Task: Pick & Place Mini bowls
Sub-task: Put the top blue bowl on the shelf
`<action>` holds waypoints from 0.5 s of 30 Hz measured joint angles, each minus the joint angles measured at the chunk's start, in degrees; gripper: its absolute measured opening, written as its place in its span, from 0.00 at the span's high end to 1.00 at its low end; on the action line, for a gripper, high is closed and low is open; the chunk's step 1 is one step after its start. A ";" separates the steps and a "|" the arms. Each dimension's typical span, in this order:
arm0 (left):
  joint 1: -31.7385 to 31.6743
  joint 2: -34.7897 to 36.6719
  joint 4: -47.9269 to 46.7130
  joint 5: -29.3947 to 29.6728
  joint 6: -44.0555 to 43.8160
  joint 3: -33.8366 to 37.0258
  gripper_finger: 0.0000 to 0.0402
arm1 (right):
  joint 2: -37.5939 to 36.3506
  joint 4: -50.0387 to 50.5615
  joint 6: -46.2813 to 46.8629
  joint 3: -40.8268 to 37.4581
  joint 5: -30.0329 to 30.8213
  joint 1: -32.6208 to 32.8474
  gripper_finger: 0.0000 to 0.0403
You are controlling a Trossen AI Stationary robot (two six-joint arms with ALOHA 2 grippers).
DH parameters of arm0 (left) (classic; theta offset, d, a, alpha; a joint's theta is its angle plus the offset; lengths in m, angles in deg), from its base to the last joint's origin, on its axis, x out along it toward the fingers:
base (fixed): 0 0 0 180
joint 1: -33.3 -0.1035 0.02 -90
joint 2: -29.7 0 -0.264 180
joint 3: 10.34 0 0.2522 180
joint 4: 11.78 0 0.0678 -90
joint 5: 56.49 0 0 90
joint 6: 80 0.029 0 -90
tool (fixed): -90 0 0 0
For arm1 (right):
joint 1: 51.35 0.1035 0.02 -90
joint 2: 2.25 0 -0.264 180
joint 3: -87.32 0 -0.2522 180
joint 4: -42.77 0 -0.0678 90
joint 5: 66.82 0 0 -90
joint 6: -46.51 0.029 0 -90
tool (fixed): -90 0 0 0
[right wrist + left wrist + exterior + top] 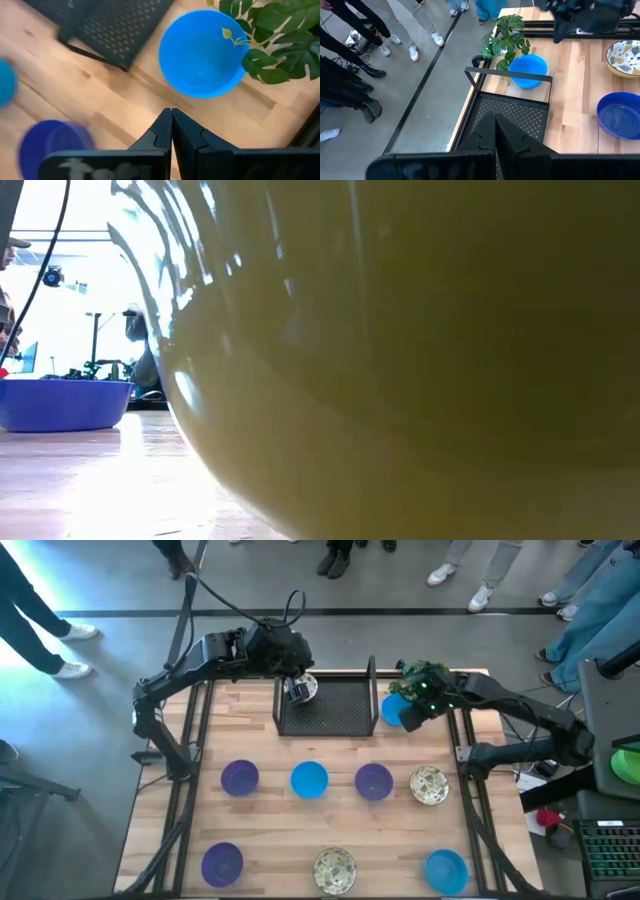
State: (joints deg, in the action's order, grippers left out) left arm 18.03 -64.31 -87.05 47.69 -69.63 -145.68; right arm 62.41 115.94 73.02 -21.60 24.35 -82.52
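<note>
While the black mesh tray (335,705) holds one speckled bowl (303,688) under the closed, empty left gripper (296,690), the right gripper (171,116), fingers pressed together, should probably open before descending on the blue bowl (200,52), which sits upright beside the tray, mouth up, round with no long axis.

Even overhead light is seen on the pale wooden counter (330,755). In the low view a glossy yellowish bowl (420,360), blurred and glare-streaked, fills the frame against blown-out windows. Motion blur smears the right wrist view's edge
</note>
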 joint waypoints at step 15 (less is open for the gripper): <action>0.07 0.60 0.00 0.04 -0.02 0.00 1.00 | 13.87 -1.60 -4.94 0.31 -0.37 -2.50 0.96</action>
State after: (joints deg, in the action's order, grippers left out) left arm 18.10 -63.71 -87.05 47.73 -69.65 -145.68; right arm 76.28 114.34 68.08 -21.29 23.99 -85.02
